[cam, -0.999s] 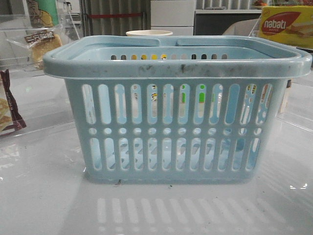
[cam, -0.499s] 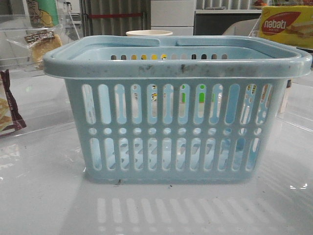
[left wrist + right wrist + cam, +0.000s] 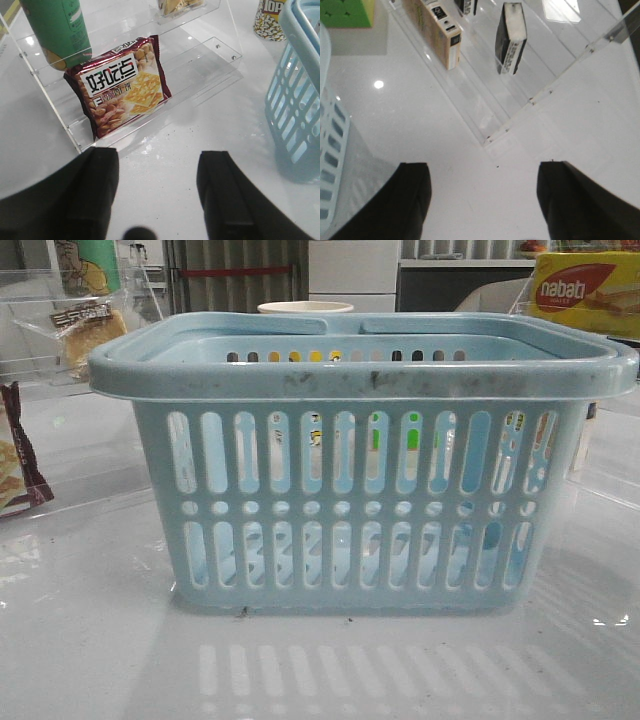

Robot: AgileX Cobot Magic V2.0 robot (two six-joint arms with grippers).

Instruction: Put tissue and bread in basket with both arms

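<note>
The pale blue basket [image 3: 360, 470] fills the middle of the front view, and its slotted side also shows in the left wrist view [image 3: 297, 100] and the right wrist view [image 3: 330, 135]. The bread [image 3: 90, 330], in a clear bag with a label strip, lies on a clear shelf at the far left. The tissue [image 3: 511, 37], a small black pack, stands on edge on a clear stepped shelf ahead of my right gripper [image 3: 484, 167]. That gripper is open and empty above the bare table. My left gripper [image 3: 157, 155] is also open and empty, short of a clear shelf.
A maroon snack packet [image 3: 122, 85] leans on the clear shelf under a green can [image 3: 57, 30]. A beige box [image 3: 432, 30] stands near the tissue, with a green box [image 3: 347, 12] beside it. A yellow nabati box [image 3: 585, 290] and a white cup [image 3: 305, 308] sit behind the basket.
Nothing new shows through the basket's lower right slots in the front view. The basket and the shelf items have not moved.
</note>
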